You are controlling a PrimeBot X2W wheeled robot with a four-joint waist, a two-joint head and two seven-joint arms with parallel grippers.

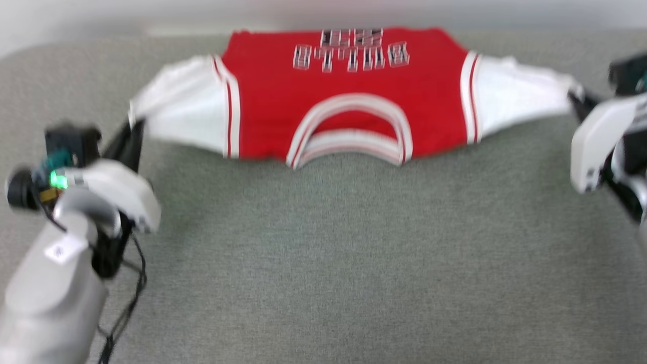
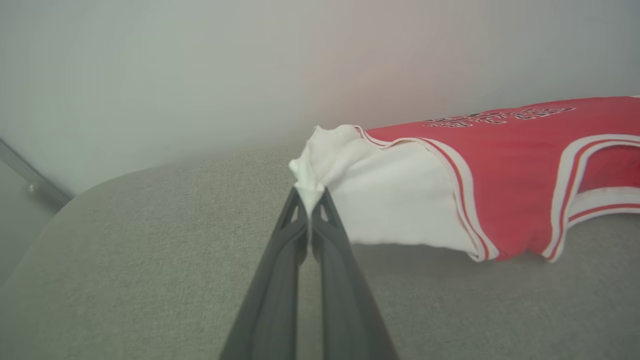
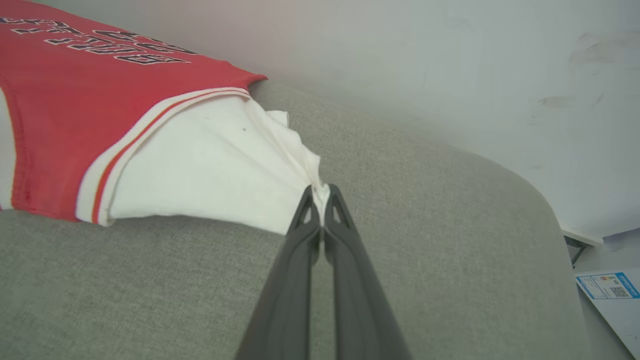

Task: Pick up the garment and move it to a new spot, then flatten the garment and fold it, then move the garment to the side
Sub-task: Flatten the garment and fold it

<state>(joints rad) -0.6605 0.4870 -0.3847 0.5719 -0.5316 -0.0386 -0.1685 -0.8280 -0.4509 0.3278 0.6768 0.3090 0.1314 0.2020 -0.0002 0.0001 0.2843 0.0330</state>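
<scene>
Red jersey knit: the garment (image 1: 349,86) is spread wide at the far side of the desk (image 1: 354,253), right up by the wall (image 2: 150,75), neck opening towards the robot.
Garment shape: broad red body, smooth and taut across the chest; both sleeves are drawn out sideways into tapering white fans.
Neck trim (image 1: 354,108): thick ribbed band, white with red stripes, arching in a horseshoe.
Printed mark (image 1: 351,50): blocky black-and-white letters, upside down in the head view, near the far edge.
Left-side sleeve (image 1: 177,111): soft white cloth, gathered into pleats at its tip, with a shadow underneath, so its near edge is off the desk.
Right-side sleeve (image 1: 515,96): the same white cloth, creased towards its tip, with striped trim at the shoulder seam.
Left gripper (image 1: 134,126): at the garment's left end, and the wrist view (image 2: 310,197) shows the dark fingers clamped together on the bunched sleeve tip, white cloth poking out between them.
Right gripper (image 1: 573,96): at the opposite end, fingers pinched tight on the other sleeve tip (image 3: 320,197).
Garment and grippers: it is strung between the two, one at each sleeve end, well apart.
Desk: grey-green woven cloth cover, fine grain, rounded corners.
Wall: pale, matt, faintly scuffed.
Cable (image 1: 136,283): thin and black, looping beside the pale left forearm.
Printed sheet (image 3: 607,287): white with blue, lying beyond the desk's corner.
</scene>
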